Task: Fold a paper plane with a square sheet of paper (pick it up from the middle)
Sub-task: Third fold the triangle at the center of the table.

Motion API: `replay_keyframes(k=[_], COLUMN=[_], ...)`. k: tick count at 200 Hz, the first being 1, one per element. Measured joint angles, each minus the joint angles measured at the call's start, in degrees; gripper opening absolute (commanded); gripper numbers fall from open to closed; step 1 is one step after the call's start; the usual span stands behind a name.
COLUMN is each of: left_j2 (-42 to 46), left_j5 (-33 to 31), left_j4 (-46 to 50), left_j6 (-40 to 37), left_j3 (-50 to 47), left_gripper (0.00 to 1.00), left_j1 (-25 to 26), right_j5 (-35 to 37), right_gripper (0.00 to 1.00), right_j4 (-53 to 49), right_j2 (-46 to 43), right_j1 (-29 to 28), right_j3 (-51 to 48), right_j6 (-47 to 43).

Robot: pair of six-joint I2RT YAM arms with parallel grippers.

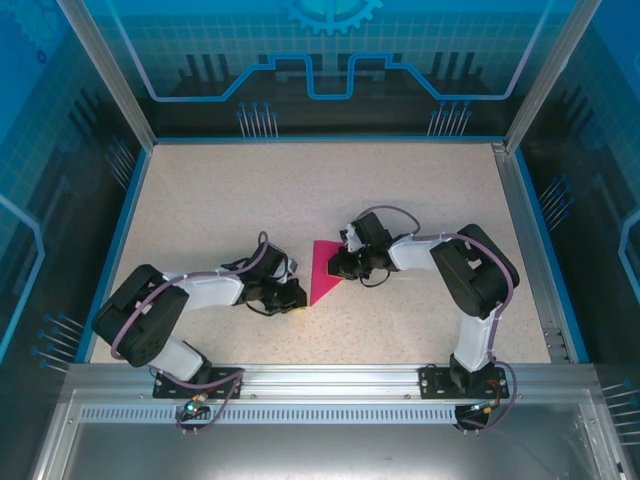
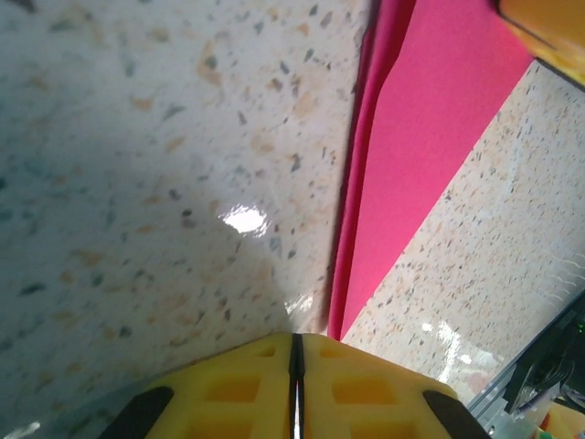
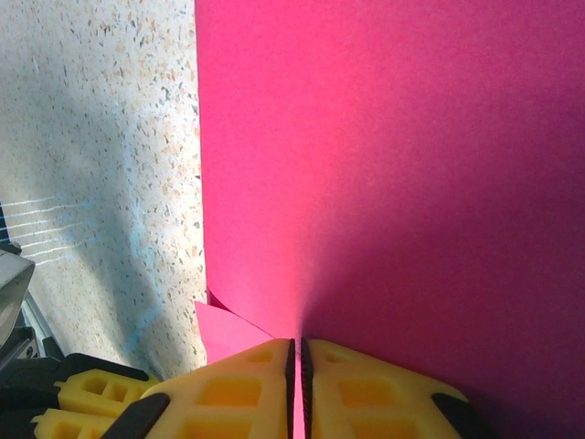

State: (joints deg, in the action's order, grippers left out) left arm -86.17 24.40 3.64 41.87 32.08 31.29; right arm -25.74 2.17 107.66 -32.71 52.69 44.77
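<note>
The magenta-pink sheet of paper [image 1: 322, 275] lies folded into a pointed triangle on the speckled table, between the two arms. My right gripper [image 1: 338, 267] is at its right edge, and in the right wrist view [image 3: 297, 344] the yellow jaws are shut on the paper [image 3: 366, 165], with pink showing in the slit. A small folded flap [image 3: 224, 329] sticks out at the left. My left gripper [image 1: 297, 300] is at the paper's lower left tip. Its jaws [image 2: 295, 338] are shut, and the layered paper edge [image 2: 430, 137] ends just right of them.
The speckled tabletop [image 1: 250, 200] stretches open behind the arms. It is bounded by blue walls and a metal rail [image 1: 320, 380] at the near edge. The right gripper's finger [image 2: 548, 27] shows in the left wrist view, and the left gripper's fingers [image 3: 91, 393] in the right wrist view.
</note>
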Motion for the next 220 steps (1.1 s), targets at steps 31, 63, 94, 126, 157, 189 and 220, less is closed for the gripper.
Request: replay_keyframes(k=[31,63,94,126,157,189,220], left_j2=[3.69,3.21,-2.05,-8.41,-10.47,-12.11,-14.73], left_j5=[-0.02,-0.15,-0.59,-1.03,-1.90,-3.76,-5.55], left_j4=[2.16,2.89,2.51,3.43,4.57,5.55,6.32], left_j6=[-0.02,-1.07,-2.54,-4.35,-5.05,-6.08,-6.03], left_j3=[1.40,8.90,14.99,18.05,18.82,20.09,20.39], left_gripper=[0.15,0.15,0.13,0.11,0.10,0.09,0.07], left_j1=[-0.02,-0.02,-0.02,-0.02,-0.02,-0.02,-0.02], right_j5=[-0.02,1.38,2.99,3.56,3.78,2.60,2.25], right_gripper=[0.17,0.23,0.29,0.35,0.40,0.41,0.40], right_j4=[-0.92,-2.84,-3.52,-3.58,-4.57,-4.26,-4.28], right_j2=[-0.04,-1.46,-7.67,-12.61,-12.79,-11.13,-9.01], right_j1=[-0.07,0.00,1.57,4.50,4.96,4.83,4.02], right_j3=[0.59,0.85,-0.85,-3.96,-6.60,-6.78,-6.27], right_j6=[0.00,-0.02,-0.02,-0.22,-0.68,-0.66,-0.59])
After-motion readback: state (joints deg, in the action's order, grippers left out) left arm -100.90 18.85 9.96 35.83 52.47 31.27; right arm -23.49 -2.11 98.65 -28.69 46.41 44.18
